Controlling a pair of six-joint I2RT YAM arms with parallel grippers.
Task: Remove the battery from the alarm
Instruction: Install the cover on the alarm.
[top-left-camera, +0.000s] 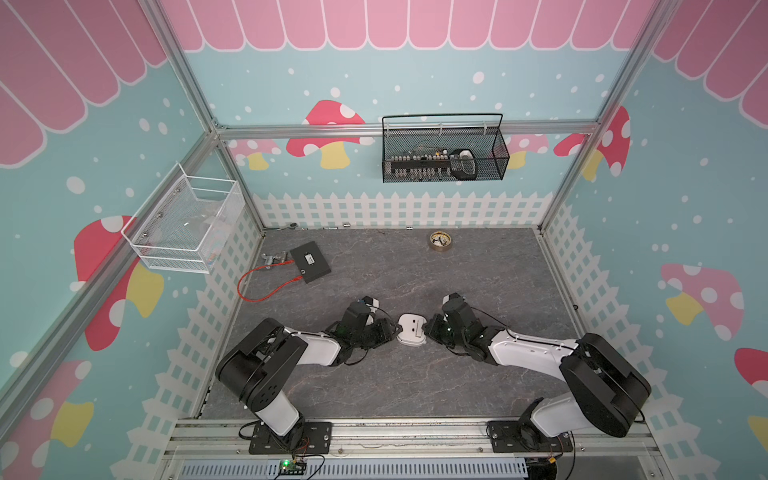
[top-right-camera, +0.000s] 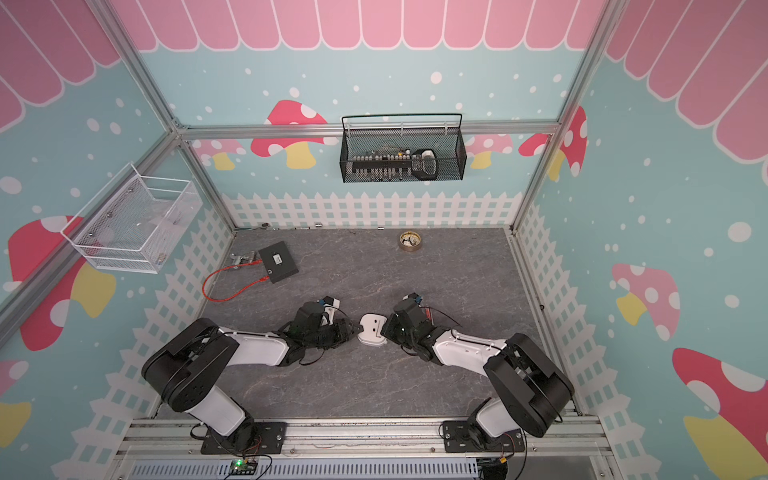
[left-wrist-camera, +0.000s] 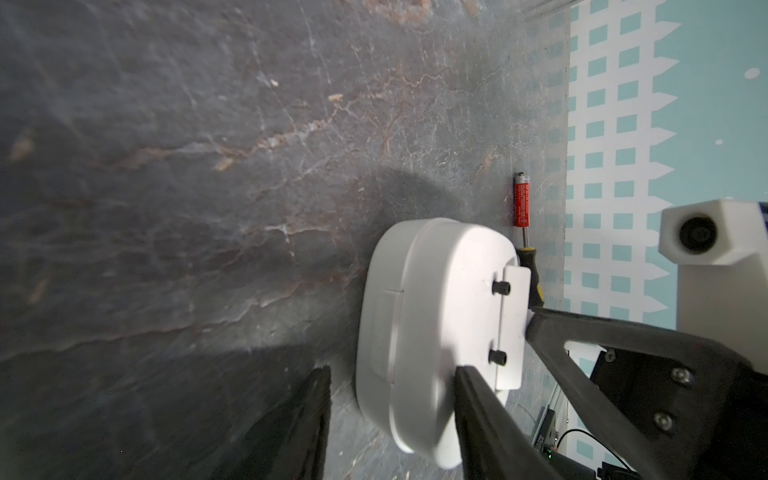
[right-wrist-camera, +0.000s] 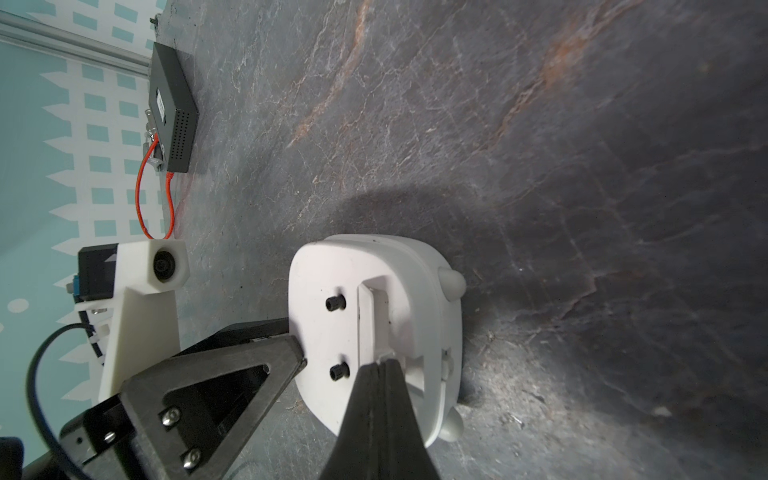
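The white alarm (top-left-camera: 411, 330) (top-right-camera: 372, 330) lies face down on the table between my two arms. Its back (left-wrist-camera: 436, 299) (right-wrist-camera: 316, 282) carries two black screws and a small white cover plate (left-wrist-camera: 513, 332) (right-wrist-camera: 365, 324), which stands lifted at the edge of the rectangular recess. My left gripper (left-wrist-camera: 392, 370) (top-left-camera: 394, 328) is open over the alarm's near corner. One of its fingers (left-wrist-camera: 478, 399) lies against the back and the other stands clear on the table. My right gripper (right-wrist-camera: 380, 365) (top-left-camera: 428, 330) is shut, its tips at the plate's edge. Any battery inside the alarm is hidden.
A screwdriver (left-wrist-camera: 523, 203) with a red battery at its tip and a black-and-yellow handle lies just beyond the alarm, near my right gripper. A flat black box (top-left-camera: 309, 262) with a red cable sits far left. A roll of tape with small parts inside it sits at the back. Wire baskets (top-left-camera: 444, 153) (top-left-camera: 187, 224) hang on the walls.
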